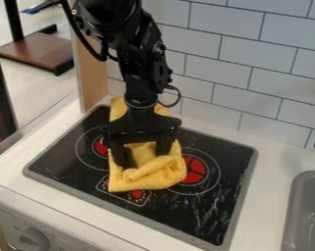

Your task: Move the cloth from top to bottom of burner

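The black gripper (pixel 145 157) hangs over the middle of the stove, its fingers spread wide and pointing down at the cloth. Beneath it lies the yellow cloth (pixel 146 182), folded and rumpled, stretching from behind the gripper toward the stove's front controls. Part of the cloth shows between the fingers, and the gripper and arm hide some of its middle. The cloth lies between the left burner (pixel 100 147) and the right burner (pixel 195 170), covering part of each one's surroundings. Whether the fingertips touch the cloth, I cannot tell.
The black stove top (pixel 205 215) has a grey rim set in a white counter (pixel 268 196). A grey sink (pixel 307 215) is at the right edge, and a tiled wall (pixel 245 93) stands behind. A wooden panel (pixel 91 73) rises at the back left.
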Robot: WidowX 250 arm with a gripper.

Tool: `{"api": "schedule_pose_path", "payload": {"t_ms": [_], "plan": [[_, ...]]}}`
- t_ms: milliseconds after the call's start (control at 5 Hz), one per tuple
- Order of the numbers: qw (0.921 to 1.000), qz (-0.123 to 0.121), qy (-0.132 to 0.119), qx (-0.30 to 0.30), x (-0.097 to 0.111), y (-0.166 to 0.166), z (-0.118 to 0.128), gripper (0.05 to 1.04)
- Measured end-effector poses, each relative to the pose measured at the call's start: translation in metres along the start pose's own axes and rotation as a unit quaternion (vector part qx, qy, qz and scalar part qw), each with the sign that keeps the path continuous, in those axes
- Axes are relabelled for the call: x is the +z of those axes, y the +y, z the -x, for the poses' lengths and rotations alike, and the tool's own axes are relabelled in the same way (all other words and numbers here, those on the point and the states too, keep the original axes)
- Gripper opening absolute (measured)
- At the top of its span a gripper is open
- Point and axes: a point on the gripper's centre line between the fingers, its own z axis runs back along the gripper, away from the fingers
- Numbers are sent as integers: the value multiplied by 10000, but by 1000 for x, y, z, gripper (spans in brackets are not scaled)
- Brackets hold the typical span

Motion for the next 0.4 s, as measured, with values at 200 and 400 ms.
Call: {"api": "schedule_pose_path", "payload": {"t_ms": [200,400], "plan": [[9998,-5,55,-170,1,-9,20,999],[9989,33,117,-455,2,-18,39,999]]}}
